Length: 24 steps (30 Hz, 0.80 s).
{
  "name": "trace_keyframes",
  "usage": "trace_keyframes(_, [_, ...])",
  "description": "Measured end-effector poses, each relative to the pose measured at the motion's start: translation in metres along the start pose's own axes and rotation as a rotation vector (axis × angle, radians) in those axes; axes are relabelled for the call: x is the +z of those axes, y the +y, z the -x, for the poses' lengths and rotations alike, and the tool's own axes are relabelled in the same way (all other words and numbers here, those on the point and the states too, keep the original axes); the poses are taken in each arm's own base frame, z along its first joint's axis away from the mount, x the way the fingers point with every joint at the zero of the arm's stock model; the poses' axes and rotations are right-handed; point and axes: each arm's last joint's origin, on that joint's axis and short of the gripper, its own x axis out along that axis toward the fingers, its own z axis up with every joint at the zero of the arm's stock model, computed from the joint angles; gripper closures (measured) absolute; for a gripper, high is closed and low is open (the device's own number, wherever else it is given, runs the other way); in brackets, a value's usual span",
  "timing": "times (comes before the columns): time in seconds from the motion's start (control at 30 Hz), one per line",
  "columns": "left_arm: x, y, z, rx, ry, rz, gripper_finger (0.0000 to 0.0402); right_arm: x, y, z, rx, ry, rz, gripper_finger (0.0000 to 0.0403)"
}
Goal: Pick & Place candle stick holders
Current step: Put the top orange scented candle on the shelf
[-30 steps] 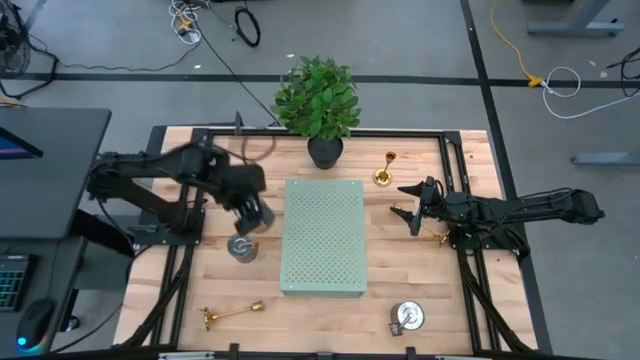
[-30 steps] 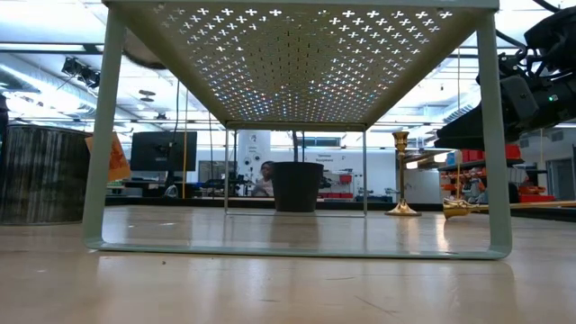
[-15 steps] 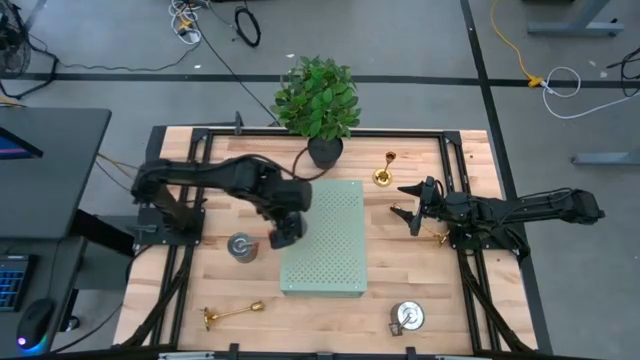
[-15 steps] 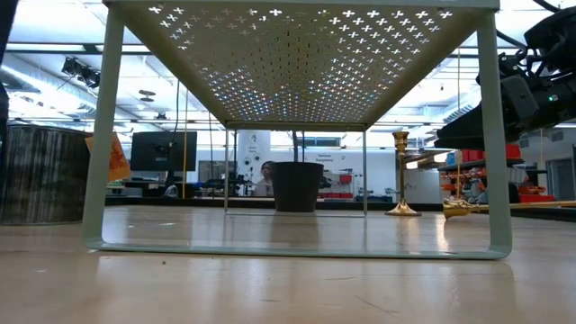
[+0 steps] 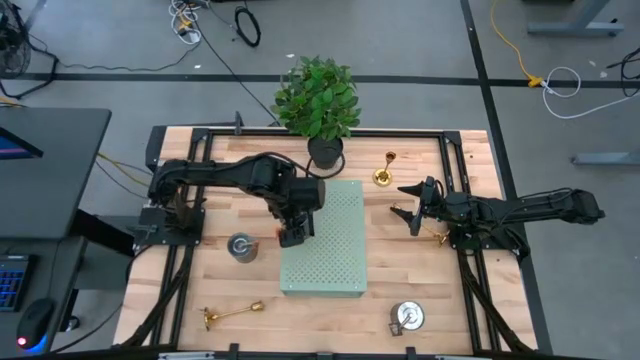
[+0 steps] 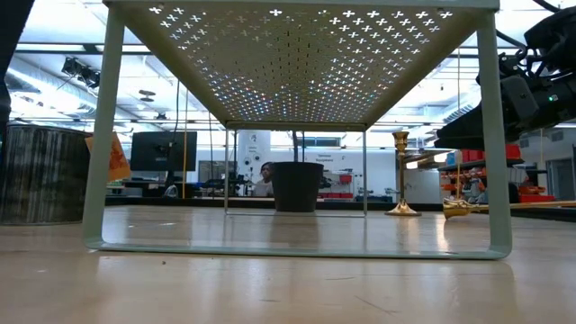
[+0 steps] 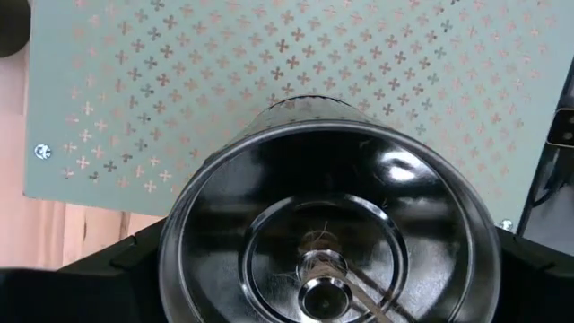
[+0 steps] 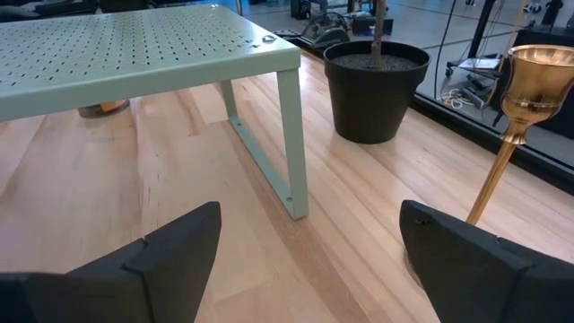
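Overhead, the left gripper (image 5: 293,232) hangs over the near-left edge of the pale green perforated metal board (image 5: 335,255), its two dark fingers clamped on a squat silver round candle holder (image 7: 327,256). In the left wrist view this shiny cup fills the space between the fingers, mouth toward the camera, with the board's cross-shaped holes directly beyond it.

Silver holders visible: three. One is in the left gripper; a second squat silver cup (image 5: 241,247) stands on the wooden table (image 5: 230,290) just beside that gripper, on the side away from the board; a third silver round piece (image 5: 407,317) lies well apart, at the table's front right.

Gold holders visible: three. An upright gold stick with round base (image 5: 385,171) stands just ahead of the right gripper (image 5: 411,204), near the black-potted green plant (image 5: 320,105); the right wrist view shows its cup and slim stem close beyond the fingers. A second gold stick (image 5: 438,236) lies on the table beside the right arm's wrist. A third gold stick (image 5: 230,314) lies on its side at the front left, well apart from both grippers.

The right gripper rests with its fingers spread apart, holding nothing, facing the board's leg (image 8: 291,148).
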Motion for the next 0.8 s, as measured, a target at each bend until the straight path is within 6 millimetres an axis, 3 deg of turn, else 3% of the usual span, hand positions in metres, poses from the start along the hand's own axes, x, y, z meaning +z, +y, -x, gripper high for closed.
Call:
trace_keyframes(0.37, [0.005, 0.018, 0.0, 0.0, 0.0, 0.053, 0.0033, 0.0, 0.0, 0.0, 0.0, 0.0, 0.0, 0.0055])
trace_keyframes(0.8, [0.002, -0.011, -0.012, -0.044, 0.033, -0.016, 0.0033, 0.0, 0.0, 0.0, 0.0, 0.0, 0.0, 0.0055])
